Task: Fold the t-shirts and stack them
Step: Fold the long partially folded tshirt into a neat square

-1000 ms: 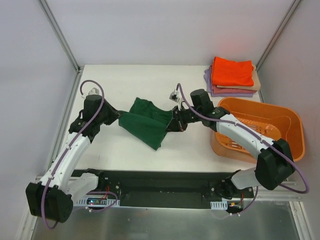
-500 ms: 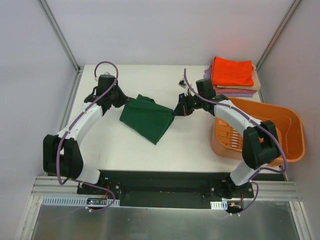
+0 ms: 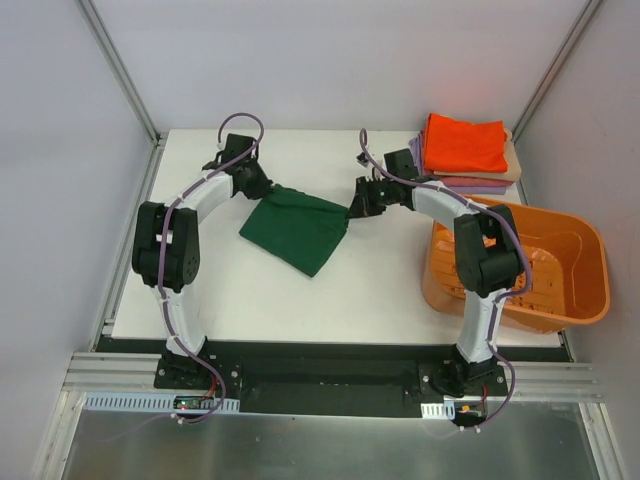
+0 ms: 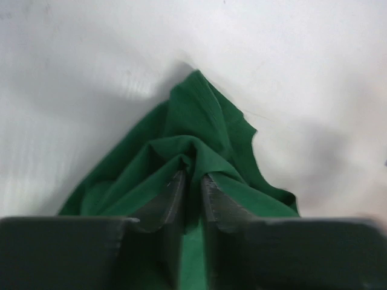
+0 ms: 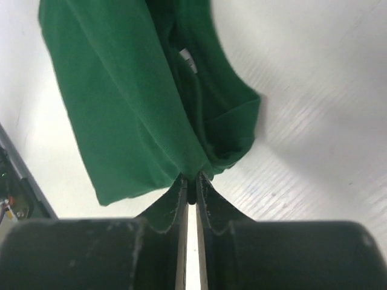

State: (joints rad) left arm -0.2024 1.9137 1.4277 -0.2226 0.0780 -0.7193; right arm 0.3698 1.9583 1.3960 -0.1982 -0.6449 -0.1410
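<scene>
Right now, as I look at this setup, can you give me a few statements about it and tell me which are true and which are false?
1. The left gripper and the right gripper both pinch the green shirt. True.
2. The green shirt lies inside the basket. False: it is over the table, left of the basket.
3. An orange shirt tops the folded pile. True.
4. The folded pile sits at the near edge, by the arm bases. False: it sits at the far right corner of the table, behind the basket.
</scene>
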